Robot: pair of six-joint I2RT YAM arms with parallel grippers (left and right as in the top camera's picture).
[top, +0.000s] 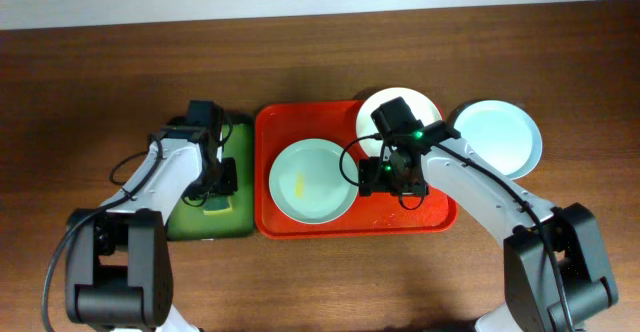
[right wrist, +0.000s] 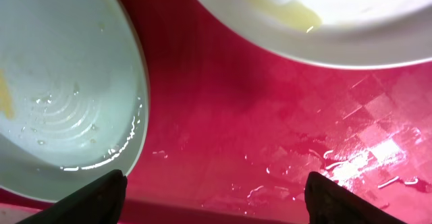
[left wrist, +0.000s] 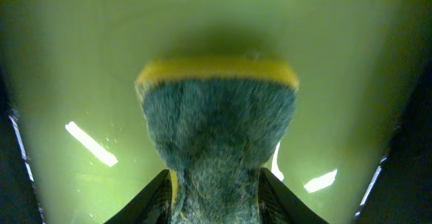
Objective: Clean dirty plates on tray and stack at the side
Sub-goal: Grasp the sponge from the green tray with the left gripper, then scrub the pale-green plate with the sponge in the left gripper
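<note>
The red tray [top: 300,227] lies mid-table. A pale blue-green plate [top: 312,180] with a yellow smear sits on its left half. A cream-white plate [top: 420,105] rests on the tray's far right corner, partly under my right arm. A second pale blue-green plate [top: 502,137] lies on the table to the right of the tray. My right gripper [top: 392,177] is open and empty, low over bare wet tray [right wrist: 256,129], between the smeared plate [right wrist: 61,96] and the cream plate [right wrist: 351,21]. My left gripper [top: 215,187] is shut on a yellow sponge [left wrist: 219,123] with a grey scrub face.
A smaller green tray [top: 190,222] lies left of the red tray; the sponge rests on its floor [left wrist: 81,62]. Water drops lie on the red tray. Bare wooden table [top: 80,72] lies all round.
</note>
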